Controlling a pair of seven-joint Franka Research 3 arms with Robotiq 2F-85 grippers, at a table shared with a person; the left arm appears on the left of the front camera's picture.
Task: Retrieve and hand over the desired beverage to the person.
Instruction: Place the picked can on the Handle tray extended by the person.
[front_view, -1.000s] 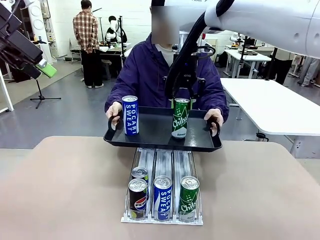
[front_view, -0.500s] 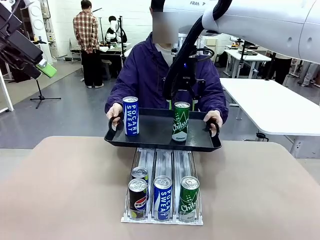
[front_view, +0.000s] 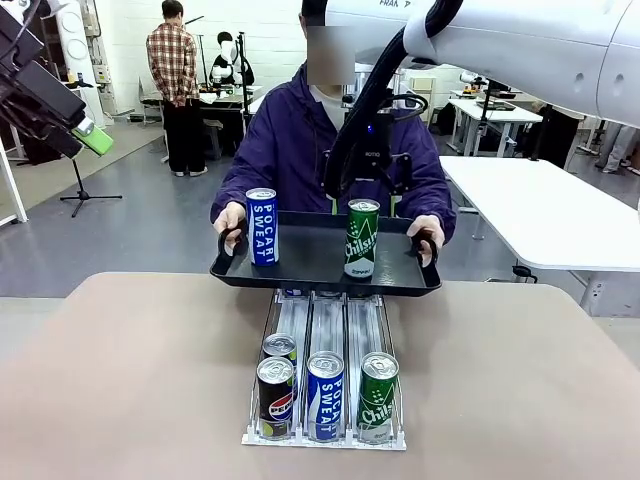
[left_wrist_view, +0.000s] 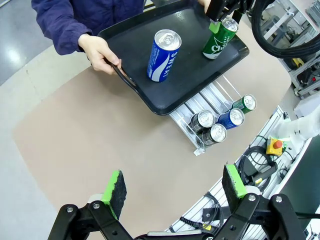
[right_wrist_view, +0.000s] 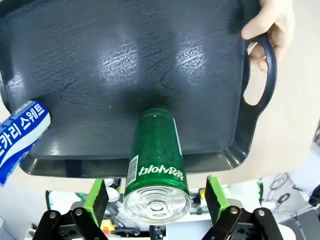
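front: right end effector (front_view: 363, 192) just above green can (front_view: 361, 238) on the person's (front_view: 300, 140) tray (front_view: 310, 268).
right wrist: pads (right_wrist_view: 97, 194) spread, can between, untouched.
left wrist: left end effector (left_wrist_view: 172, 187) released over table (left_wrist_view: 75, 145).

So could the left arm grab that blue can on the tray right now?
Probably yes, after a long reach. The left gripper is open and high above the table, the blue can stands upright and apart from the green can, and nothing lies between.
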